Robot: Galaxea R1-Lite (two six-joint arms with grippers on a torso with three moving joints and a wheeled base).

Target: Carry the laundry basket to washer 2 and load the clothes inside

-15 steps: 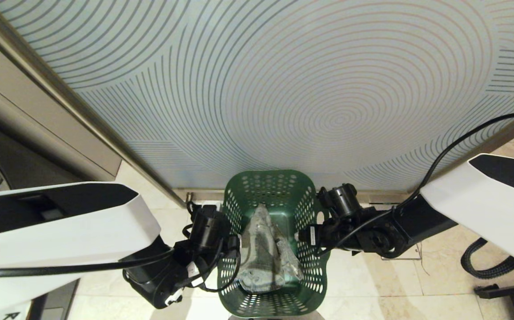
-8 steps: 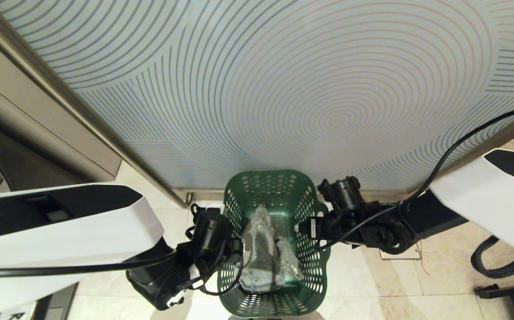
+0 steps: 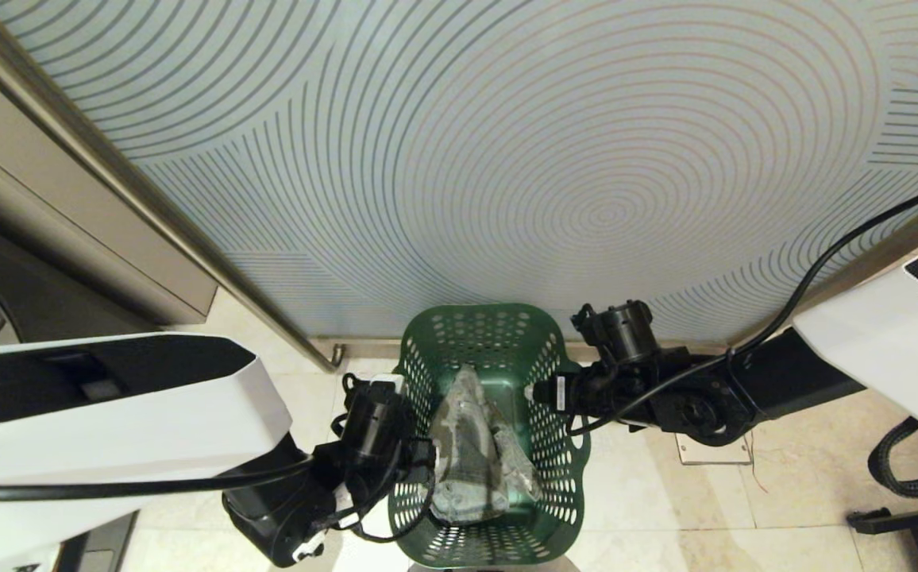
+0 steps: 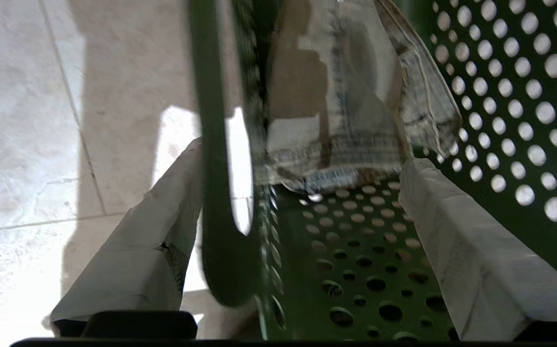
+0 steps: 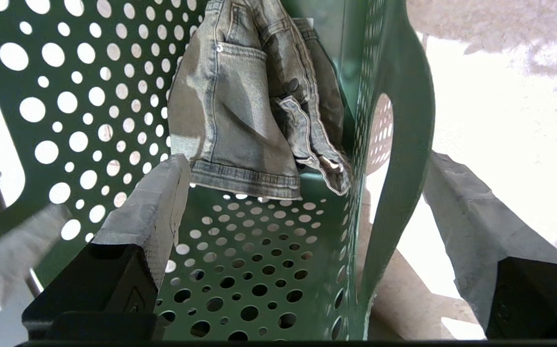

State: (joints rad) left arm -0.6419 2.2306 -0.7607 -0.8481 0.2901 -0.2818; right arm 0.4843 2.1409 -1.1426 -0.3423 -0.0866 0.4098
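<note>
Here both arms reach in from either side. The left gripper [image 4: 302, 193] stands open astride the left rim of the laundry basket [image 3: 484, 334], one finger inside, one outside. The right gripper [image 5: 307, 193] is likewise open astride the right rim by its slot handle. The dark green perforated basket sits on pale floor tiles [image 3: 649, 508] near a line-patterned panel [image 3: 507, 159]. Inside lie the clothes [image 3: 471, 453], faded, wrinkled denim.
</note>
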